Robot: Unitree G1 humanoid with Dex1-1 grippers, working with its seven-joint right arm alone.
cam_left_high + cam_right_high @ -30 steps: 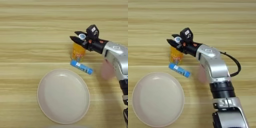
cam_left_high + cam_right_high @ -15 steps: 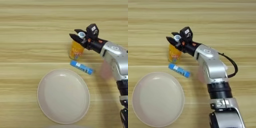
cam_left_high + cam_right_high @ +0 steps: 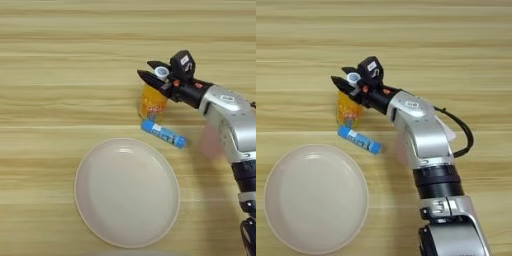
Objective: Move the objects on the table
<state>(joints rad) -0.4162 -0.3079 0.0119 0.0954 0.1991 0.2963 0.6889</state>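
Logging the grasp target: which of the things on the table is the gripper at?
The orange bottle: the gripper has a finger on each side of its white cap. The blue tube and plate lie nearer the robot, untouched.

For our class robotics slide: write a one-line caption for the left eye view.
Pincer straddling the orange bottle's white cap, blue tube and plate nearby.

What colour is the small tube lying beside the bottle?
Blue with a white label, clearest in the left eye view.
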